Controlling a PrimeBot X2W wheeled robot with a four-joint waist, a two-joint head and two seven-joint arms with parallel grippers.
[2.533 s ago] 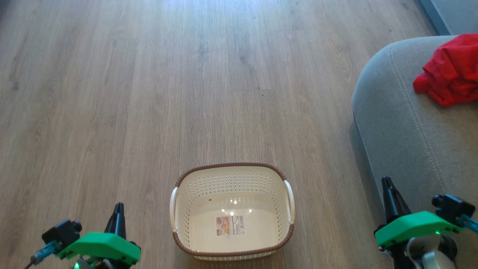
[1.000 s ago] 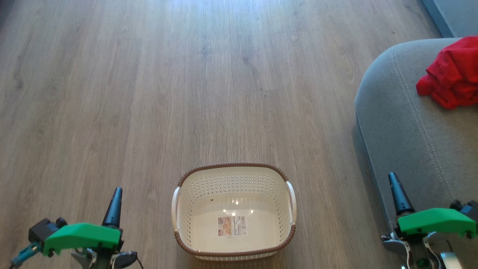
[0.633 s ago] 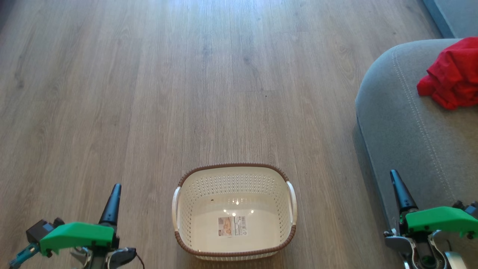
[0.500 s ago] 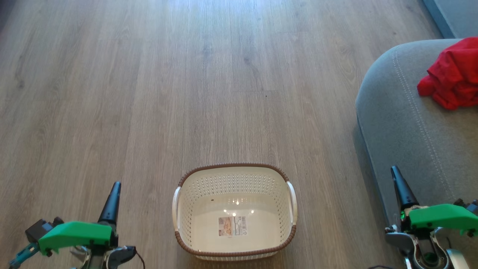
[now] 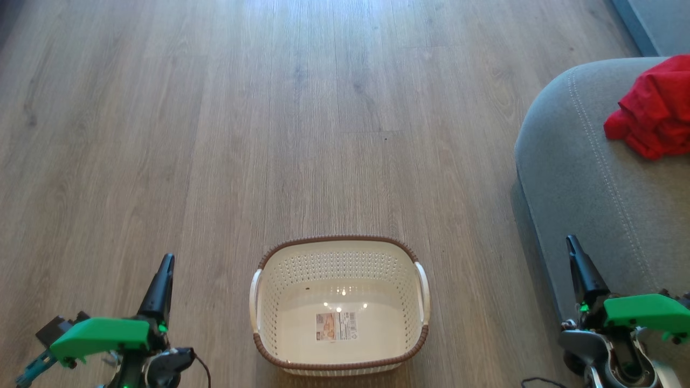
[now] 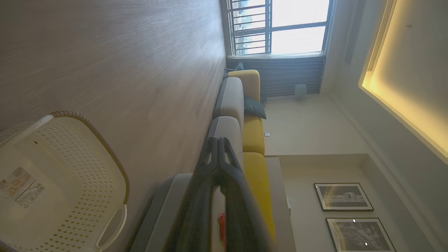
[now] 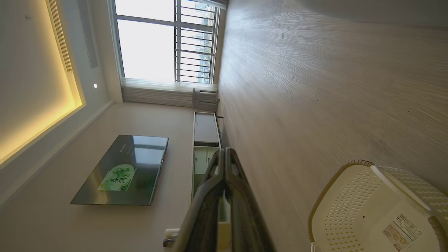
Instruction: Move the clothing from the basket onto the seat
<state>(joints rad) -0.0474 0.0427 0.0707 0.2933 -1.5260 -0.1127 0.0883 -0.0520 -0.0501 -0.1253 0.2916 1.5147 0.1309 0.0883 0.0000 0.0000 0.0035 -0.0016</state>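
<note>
Indoors, basket on wood-plank floor, red clothing on grey seat, L gripper & R gripper fingers together.

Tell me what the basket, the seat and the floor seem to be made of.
Basket: looks like glossy cream plastic, with moulded perforated walls and light glints; its brown rim imitates weave.
Seat: grey woven upholstery, matte, with double stitching.
Floor: wood-grain planks, possibly laminate.
</note>
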